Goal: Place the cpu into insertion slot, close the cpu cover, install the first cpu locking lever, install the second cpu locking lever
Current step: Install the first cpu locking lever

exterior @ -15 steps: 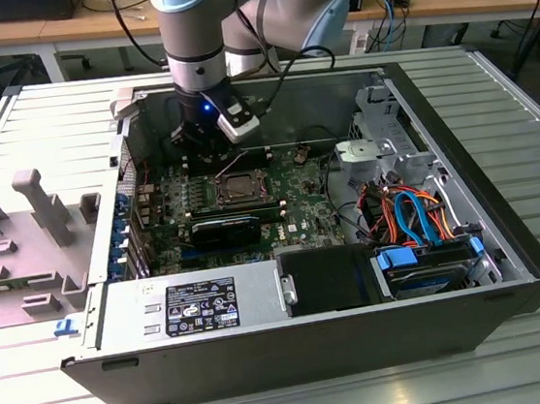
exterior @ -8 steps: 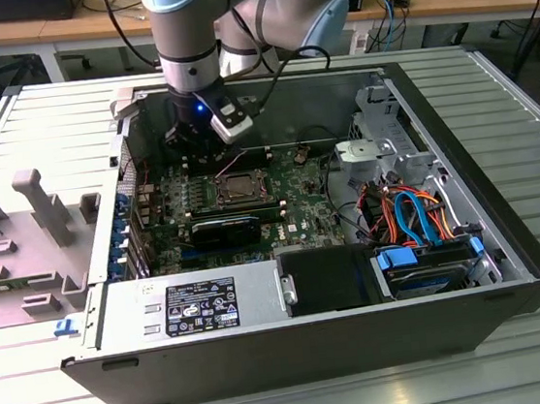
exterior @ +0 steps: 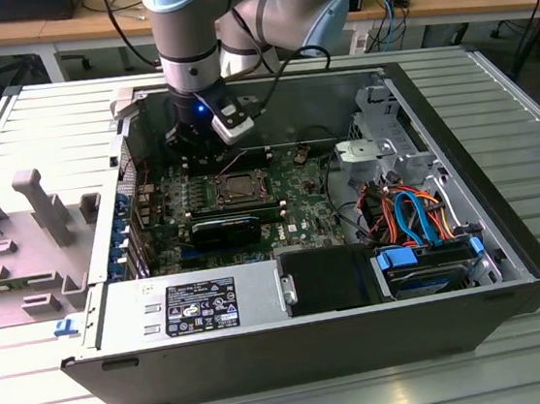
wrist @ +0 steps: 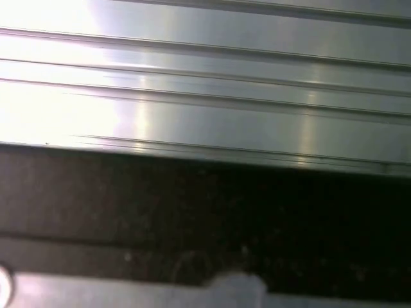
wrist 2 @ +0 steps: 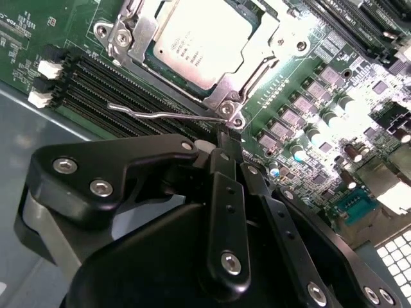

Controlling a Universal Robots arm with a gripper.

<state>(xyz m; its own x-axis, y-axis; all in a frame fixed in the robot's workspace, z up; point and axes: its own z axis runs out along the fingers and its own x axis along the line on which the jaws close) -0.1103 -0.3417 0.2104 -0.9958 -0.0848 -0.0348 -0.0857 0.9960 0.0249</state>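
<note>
The cpu (wrist 2: 192,42) lies flat in the insertion slot (exterior: 241,196) on the green board, its silver-grey top facing up. The cpu cover (wrist 2: 257,61) is down around it, framing the chip. A thin wire locking lever (wrist 2: 160,114) sticks out sideways from the socket's corner, over the black memory slots. My gripper (wrist 2: 229,138) is shut with nothing between its black fingers (wrist 2: 226,192), and its tips sit right by that lever's pivot end. In the exterior view the gripper (exterior: 188,143) reaches into the open case just behind the socket, toward that view's left.
Long black memory slots (wrist 2: 96,83) run beside the socket. A black card (exterior: 226,230) lies in front of it. A power supply (exterior: 194,308) and a drive with blue and orange cables (exterior: 420,234) line the case front. A grey fixture (exterior: 29,229) stands on the exterior view's left.
</note>
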